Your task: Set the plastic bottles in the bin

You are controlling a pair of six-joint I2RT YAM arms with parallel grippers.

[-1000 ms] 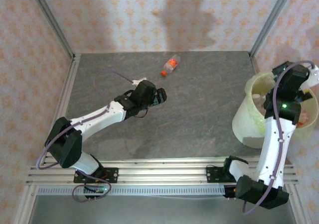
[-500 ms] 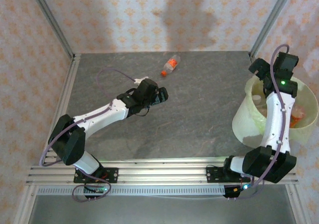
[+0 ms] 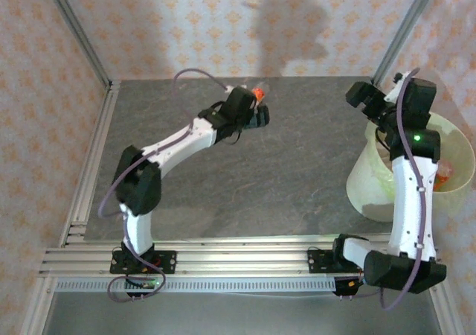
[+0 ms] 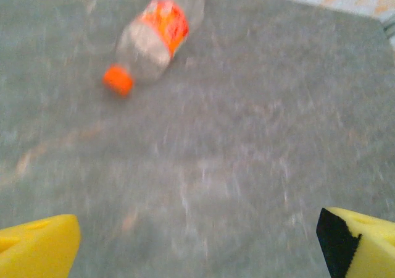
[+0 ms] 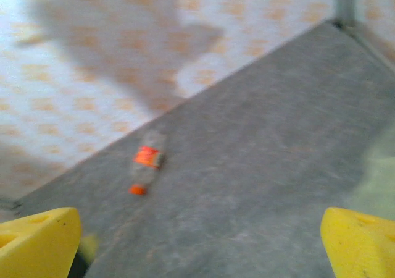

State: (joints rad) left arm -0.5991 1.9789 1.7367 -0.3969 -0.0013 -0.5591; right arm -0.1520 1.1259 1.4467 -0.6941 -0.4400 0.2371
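The left gripper (image 3: 260, 116), spread wide and empty, hovered beside the small clear plastic bottle with orange label and cap (image 4: 151, 34), which lay well left of the large round pale yellow-green bin (image 3: 363, 186) that held what looked like other bottles (image 3: 449, 176), so apparently one remained, with the right gripper (image 3: 362, 97) gaping empty by the bin's rim.

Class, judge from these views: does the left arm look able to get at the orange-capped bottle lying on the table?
Probably yes. The left hand, open, hovers just short of the bottle, which lies on the table with nothing between them.
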